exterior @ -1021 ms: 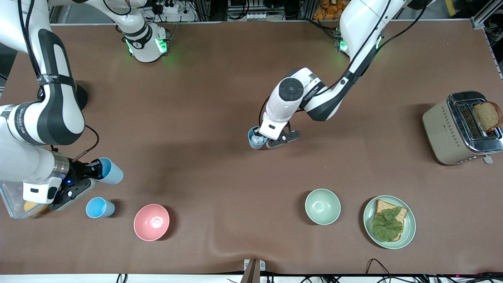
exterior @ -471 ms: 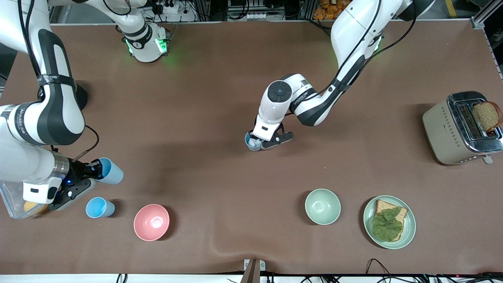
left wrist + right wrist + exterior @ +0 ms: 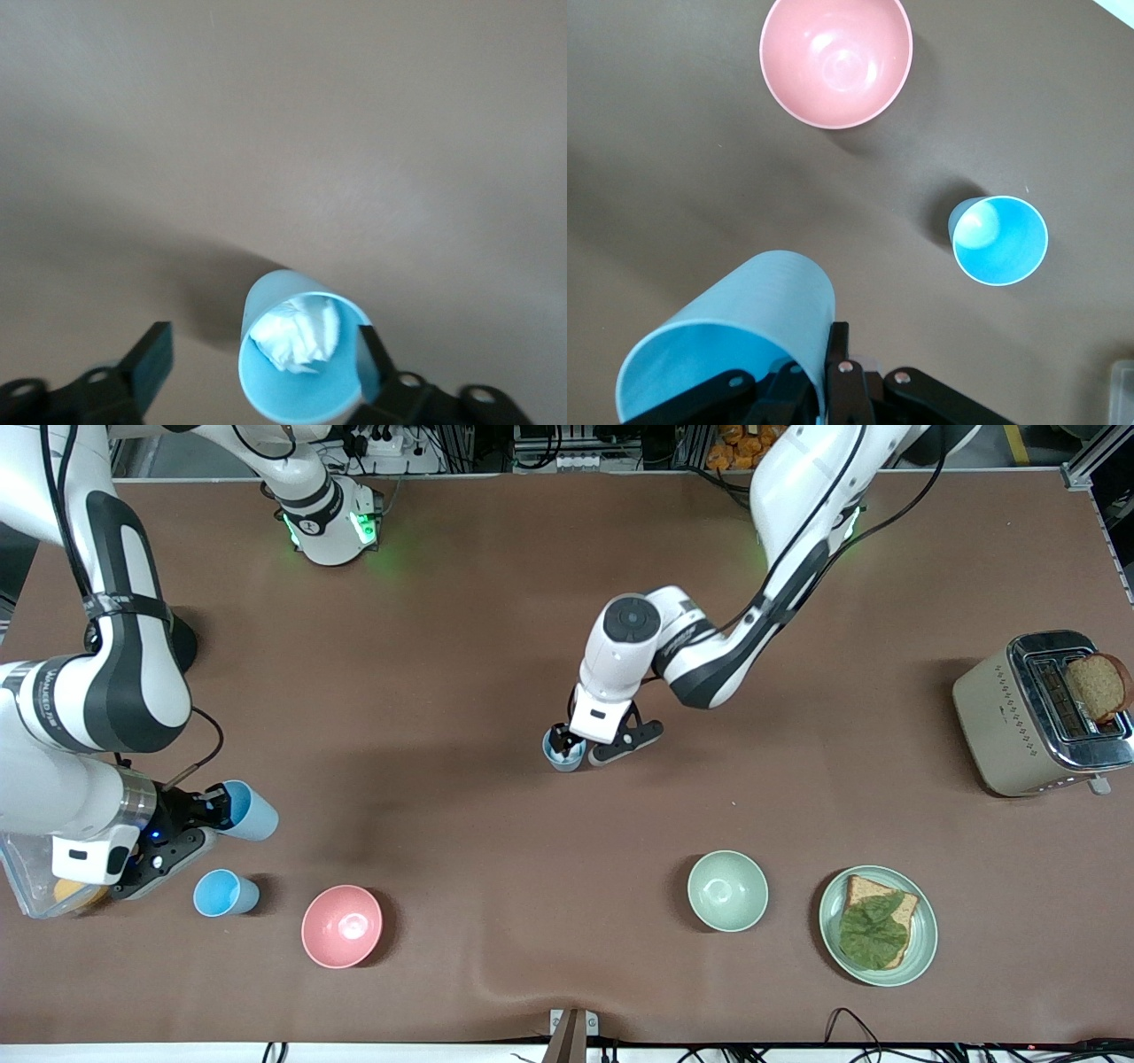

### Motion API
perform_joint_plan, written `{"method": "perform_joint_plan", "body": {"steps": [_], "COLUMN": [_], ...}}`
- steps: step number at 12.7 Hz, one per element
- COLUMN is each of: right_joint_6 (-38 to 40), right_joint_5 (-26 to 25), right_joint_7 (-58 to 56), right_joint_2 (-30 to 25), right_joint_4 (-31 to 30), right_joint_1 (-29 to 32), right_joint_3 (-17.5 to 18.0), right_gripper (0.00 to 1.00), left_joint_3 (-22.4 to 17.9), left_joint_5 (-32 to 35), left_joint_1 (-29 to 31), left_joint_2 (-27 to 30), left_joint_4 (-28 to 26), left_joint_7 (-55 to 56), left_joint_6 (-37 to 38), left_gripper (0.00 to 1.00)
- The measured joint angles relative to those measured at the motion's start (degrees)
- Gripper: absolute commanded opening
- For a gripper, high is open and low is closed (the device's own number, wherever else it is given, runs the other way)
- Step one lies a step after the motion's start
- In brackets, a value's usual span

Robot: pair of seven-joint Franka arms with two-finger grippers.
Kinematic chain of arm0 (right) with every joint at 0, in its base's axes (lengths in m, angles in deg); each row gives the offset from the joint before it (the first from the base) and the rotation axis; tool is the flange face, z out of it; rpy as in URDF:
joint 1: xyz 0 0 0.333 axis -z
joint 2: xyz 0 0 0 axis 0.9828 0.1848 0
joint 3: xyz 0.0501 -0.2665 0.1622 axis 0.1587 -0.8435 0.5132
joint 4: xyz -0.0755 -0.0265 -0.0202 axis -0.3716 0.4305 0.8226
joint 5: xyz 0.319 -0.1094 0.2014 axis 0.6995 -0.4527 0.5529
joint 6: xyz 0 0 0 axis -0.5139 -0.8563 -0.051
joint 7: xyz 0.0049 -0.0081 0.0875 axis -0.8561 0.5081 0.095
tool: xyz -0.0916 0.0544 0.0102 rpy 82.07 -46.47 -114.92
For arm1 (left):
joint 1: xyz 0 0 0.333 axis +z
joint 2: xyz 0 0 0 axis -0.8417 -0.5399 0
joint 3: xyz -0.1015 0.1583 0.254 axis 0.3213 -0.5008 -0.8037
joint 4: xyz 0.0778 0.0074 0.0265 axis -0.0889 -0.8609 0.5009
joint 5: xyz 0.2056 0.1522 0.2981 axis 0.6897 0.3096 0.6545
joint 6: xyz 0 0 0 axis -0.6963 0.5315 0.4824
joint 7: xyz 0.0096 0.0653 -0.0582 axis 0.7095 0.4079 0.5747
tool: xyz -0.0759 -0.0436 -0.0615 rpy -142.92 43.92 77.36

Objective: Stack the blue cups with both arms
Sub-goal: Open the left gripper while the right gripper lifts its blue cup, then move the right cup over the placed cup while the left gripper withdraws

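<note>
Three blue cups. One tilted, pinched by its rim in the right gripper (image 3: pixel 205 808), held over the right arm's end of the table (image 3: pixel 461 646). One upright (image 3: pixel 223 892) beside the pink bowl (image 3: pixel 342 926). One mid-table (image 3: pixel 563 751) holding crumpled paper (image 3: pixel 299 332); left gripper (image 3: pixel 576 746) is spread wide, one finger inside the rim, gripping nothing. Open tabletop all round it.

The brown counter (image 3: pixel 461 646) carries a toaster (image 3: pixel 1019 722) at the left arm's end, with a green plate (image 3: pixel 921 943) and a pale green bowl (image 3: pixel 727 890) nearer the front camera. A greyish-blue cup (image 3: pixel 562 755) stands mid-counter. At the right arm's end sit a pink bowl (image 3: pixel 342 926), an upright blue cup (image 3: pixel 222 893) and a clear container (image 3: pixel 27 886).
</note>
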Motion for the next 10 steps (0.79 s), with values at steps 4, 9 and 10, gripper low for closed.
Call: {"method": "perform_joint_plan", "body": {"steps": [4,9,10], "right_joint_6": [0.0,0.0,0.0], "right_joint_5": [0.2,0.3,0.3], "right_joint_7": [0.9,18.0,23.6], "right_joint_2": [-0.1,-0.1,0.0], "right_joint_4": [0.1,0.1,0.1], "right_joint_1": [-1.7,-13.1,-15.9], "right_joint_3": [0.6,1.1,1.1], "right_gripper": [0.00,0.00,0.00], "left_joint_3": [0.0,-0.4,-0.5], "left_joint_5": [0.0,-8.0,-11.3], "left_joint_1": [2.1,14.7,18.7], "left_joint_2": [14.2,23.9,24.9], "left_joint_4": [0.5,0.1,0.1], "left_joint_7": [0.4,-19.6,-27.7], "left_joint_6": [12.9,17.7,18.8], "left_gripper": [1.00,1.00,1.00]}}
